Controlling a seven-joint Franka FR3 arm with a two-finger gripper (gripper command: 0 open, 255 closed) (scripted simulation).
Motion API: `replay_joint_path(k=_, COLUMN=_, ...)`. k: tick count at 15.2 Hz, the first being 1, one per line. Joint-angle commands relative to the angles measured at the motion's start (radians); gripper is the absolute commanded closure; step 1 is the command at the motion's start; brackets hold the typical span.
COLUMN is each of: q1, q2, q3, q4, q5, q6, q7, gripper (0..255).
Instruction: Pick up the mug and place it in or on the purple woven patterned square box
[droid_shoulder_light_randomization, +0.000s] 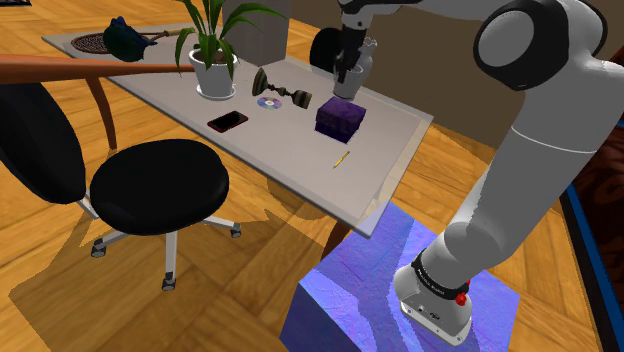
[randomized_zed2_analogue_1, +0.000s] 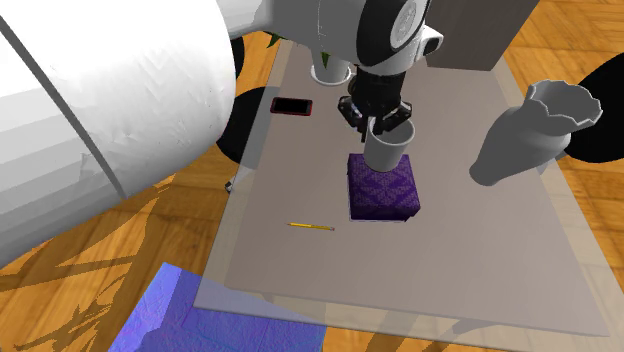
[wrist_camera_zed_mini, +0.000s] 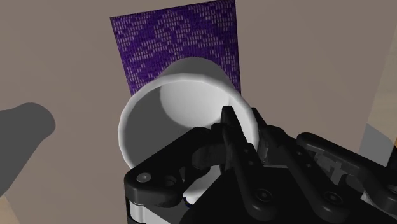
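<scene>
While your arm stretches over the grey worktop (droid_shoulder_light_randomization: 300, 150), you've got wood floor (droid_shoulder_light_randomization: 60, 310) all round and a black office chair (droid_shoulder_light_randomization: 160, 185) at 9 o'clock in the shoulder view. On the worktop sits the purple patterned box (droid_shoulder_light_randomization: 339, 118), with a pencil (droid_shoulder_light_randomization: 341, 159) at its 6 o'clock, a red-edged phone (droid_shoulder_light_randomization: 228, 121) at 9 and a potted plant (droid_shoulder_light_randomization: 215, 70) at 10. And the white mug (randomized_zed2_analogue_1: 385, 150): your pincer (randomized_zed2_analogue_1: 376, 122) is clamped on its rim, one finger inside, one outside, mouth up. It hangs clear of the worktop, above the box, at the box's 12 o'clock edge.
</scene>
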Motion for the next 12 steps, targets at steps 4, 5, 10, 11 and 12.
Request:
replay_joint_path(k=4, q1=0.0, q2=0.003, q3=0.0, q4=-0.041, q5=0.0, q6=0.045, q7=0.002, gripper=255)
replay_joint_path(k=5, q1=0.0, q2=0.003, q3=0.0, q4=-0.041, q5=0.0, q6=0.045, q7=0.002, gripper=255)
replay_joint_path(k=10, q1=0.0, q2=0.003, q3=0.0, q4=-0.041, q5=0.0, q6=0.045, q7=0.002, gripper=255)
replay_joint_path(k=11, q1=0.0, q2=0.003, q3=0.0, q4=-0.041, q5=0.0, q6=0.045, q7=0.002, gripper=0)
replay_joint_path(k=12, q1=0.0, q2=0.003, q3=0.001, q4=-0.041, q5=0.0, q6=0.045, q7=0.002, gripper=0)
